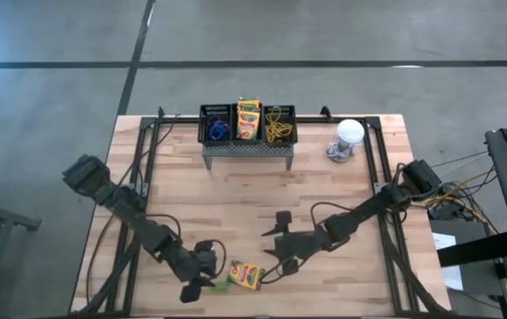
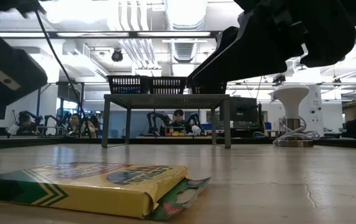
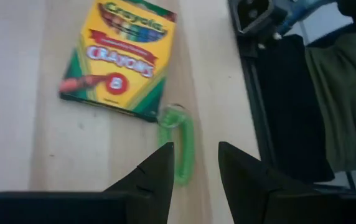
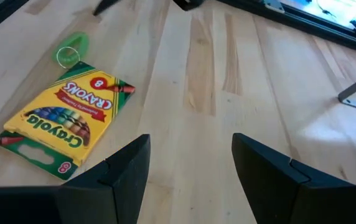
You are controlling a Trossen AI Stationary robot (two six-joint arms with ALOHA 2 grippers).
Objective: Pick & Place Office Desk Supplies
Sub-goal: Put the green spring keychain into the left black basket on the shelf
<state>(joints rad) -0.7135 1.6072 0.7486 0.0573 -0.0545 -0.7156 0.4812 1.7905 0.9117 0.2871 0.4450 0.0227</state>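
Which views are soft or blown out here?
Left wrist view: green loop and the near fingers look blurred, crayon box a bit soft. Low view: ceiling lights glare, arms silhouetted dark. High view: even light, distinct arm shadows on table. Right wrist view: sharp.

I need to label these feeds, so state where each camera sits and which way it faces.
High view: above the table, looking straight down; both arms, the left gripper, the right gripper, the mesh bins.
Low view: at table-top height, looking level across; arms hang in from above, crayon box up close.
Left wrist view: on the left arm, looking past its parted fingers at the green loop.
Right wrist view: on the right arm, looking past its open fingers.
Every view shows the crayon box; both wrist views share the green loop.
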